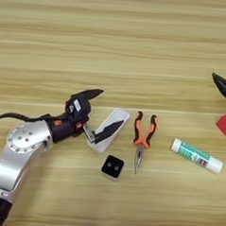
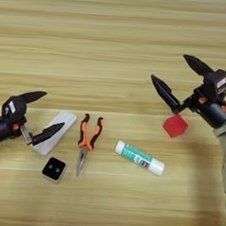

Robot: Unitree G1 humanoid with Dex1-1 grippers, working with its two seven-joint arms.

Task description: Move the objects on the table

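Left gripper [image 1: 105, 112] hovering over long white flat plastic device [image 1: 115, 121] on light-brown wooden counter [image 1: 117, 49], fingers spread apart, lower fingertip lying across device. Right gripper [image 2: 175, 77] sitting at right, fingers wide apart, just above small red cube [image 2: 175, 126]. Orange-handled pliers [image 1: 142, 138] lying just right of device. Small black two-holed block [image 1: 112, 167] resting below device. White tube with green label [image 1: 196, 156] lying between pliers and cube.
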